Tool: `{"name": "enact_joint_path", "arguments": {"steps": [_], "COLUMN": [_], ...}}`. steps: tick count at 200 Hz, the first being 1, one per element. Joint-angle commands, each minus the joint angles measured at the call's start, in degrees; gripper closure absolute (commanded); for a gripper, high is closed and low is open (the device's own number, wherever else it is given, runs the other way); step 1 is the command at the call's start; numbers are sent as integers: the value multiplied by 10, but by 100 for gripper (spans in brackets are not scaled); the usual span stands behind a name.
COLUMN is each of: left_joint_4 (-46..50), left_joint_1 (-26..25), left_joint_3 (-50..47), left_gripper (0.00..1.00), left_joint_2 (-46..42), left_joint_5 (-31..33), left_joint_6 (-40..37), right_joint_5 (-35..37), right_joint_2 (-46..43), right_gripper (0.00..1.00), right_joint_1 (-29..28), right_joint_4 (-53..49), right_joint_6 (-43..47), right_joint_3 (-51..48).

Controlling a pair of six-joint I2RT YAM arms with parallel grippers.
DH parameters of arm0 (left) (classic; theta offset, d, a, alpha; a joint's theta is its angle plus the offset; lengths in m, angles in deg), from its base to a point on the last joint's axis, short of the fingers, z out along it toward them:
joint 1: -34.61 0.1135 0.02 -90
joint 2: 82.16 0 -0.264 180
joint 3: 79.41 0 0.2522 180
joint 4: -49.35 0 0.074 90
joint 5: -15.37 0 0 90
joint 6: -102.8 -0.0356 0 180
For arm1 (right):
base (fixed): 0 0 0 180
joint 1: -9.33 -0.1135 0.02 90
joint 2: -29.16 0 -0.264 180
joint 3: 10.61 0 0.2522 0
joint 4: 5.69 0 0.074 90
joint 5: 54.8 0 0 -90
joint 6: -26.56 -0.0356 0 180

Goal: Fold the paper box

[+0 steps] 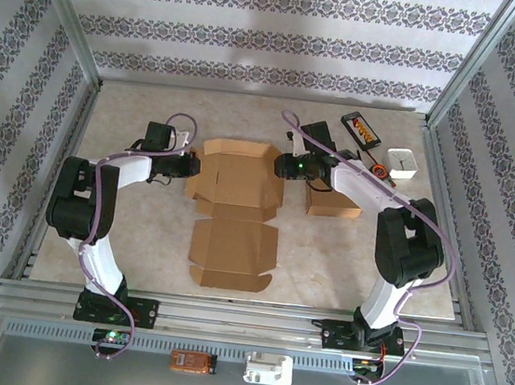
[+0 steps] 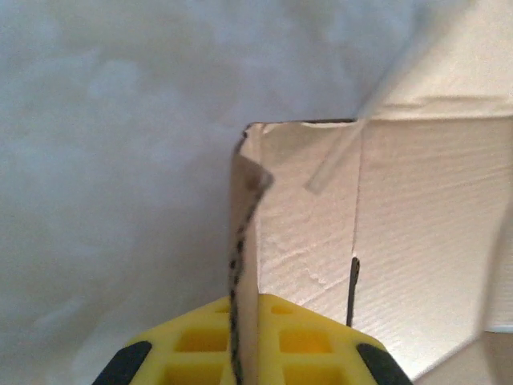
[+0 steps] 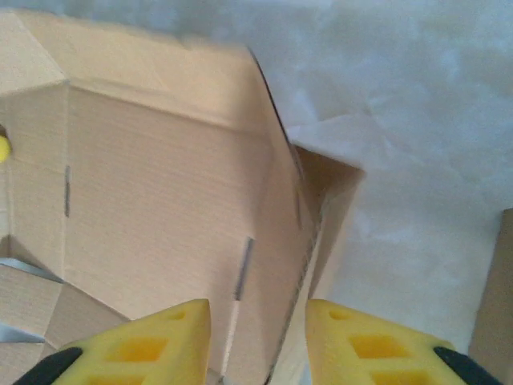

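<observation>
- The table [image 1: 343, 259] takes the middle of the top view. Its pale surface looks smooth, so I think cardboard can slide on it easily.
- The paper box [image 1: 235, 218] lies in the centre of the top view as an open blank. The near panel is flat toward the bottom of the frame, and the far part sits between the two arms.
- The left arm [image 1: 97, 201] reaches in from the left of the frame and the right arm [image 1: 402, 238] from the right. They meet the far part of the box from both sides.
- A second cardboard piece [image 1: 331, 204] lies just beside the right arm. A wide swing there could push it.
- The left gripper [image 2: 244, 341] has its fingers pressed together on the raised left side flap [image 2: 244, 233], which stands on edge between them. The grip is at the thin edge, so I judge that a pull off the crease could tear or bend the flap.
- The right gripper [image 3: 258, 321] has its fingers apart, one on each side of the raised right side wall [image 3: 276, 208], and it does not squeeze the wall. With nothing clamped there, the wall may fall back flat, or the whole blank may turn toward the left when that side pulls.
</observation>
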Motion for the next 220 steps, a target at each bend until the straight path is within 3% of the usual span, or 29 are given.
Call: {"name": "enact_joint_path", "arguments": {"steps": [1,13,38,76,99,125,187,220], "left_joint_4": [-91,-126,-193,-186,-175,-185,-172,-183], "left_joint_1": [5,3,-6,-28,-37,-43,-48,-51], "left_joint_3": [-22,-36,-60,-64,-65,-70,-62,-62], "left_gripper": [96,97,100,100,100,100,100,100], "left_joint_2": [-39,-48,-63,-94,-113,-122,-127,-136], "left_joint_5": [-57,-70,-101,-101,-93,-94,-71,-70], "left_joint_6": [-29,-34,-54,-119,-139,-144,-155,-154], "right_joint_5": [20,39,47,-8,22,12,-6,-2], "right_joint_2": [-77,-105,-137,-100,-61,-5,35,26], "right_gripper": [52,41,7,5,10,18,81,76], "right_joint_1": [0,-3,-10,-24,-35,-33,-30,-33], "right_joint_4": [1,19,75,46,18,-38,-52,-52], "right_joint_6": [40,78,191,435,538,565,533,549], "right_joint_3": [29,25,6,34,61,123,163,148]}}
